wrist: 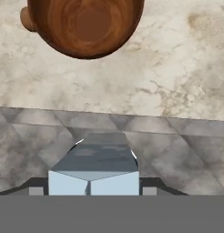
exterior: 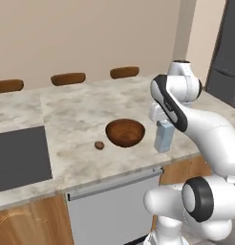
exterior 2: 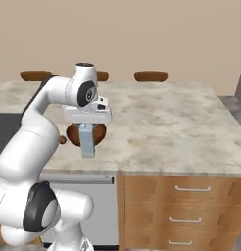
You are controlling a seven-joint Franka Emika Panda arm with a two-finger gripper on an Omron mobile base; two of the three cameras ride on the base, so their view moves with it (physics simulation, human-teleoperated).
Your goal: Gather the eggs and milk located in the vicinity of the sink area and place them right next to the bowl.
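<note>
Hand [exterior: 163, 125] grips milk [exterior: 163, 138] upright nr bowl [exterior: 125, 132], 1 egg [exterior: 99, 145] beside.

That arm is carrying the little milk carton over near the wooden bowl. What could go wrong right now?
The milk hangs in the gripper, close to the front edge of the counter; set down too far forward, it might tip off. Swung carelessly toward the bowl, the carton could knock it, and the bowl could push the egg lying just beyond it, which may roll. The carton is tall and narrow, so released while tilted it would probably fall over.
</note>
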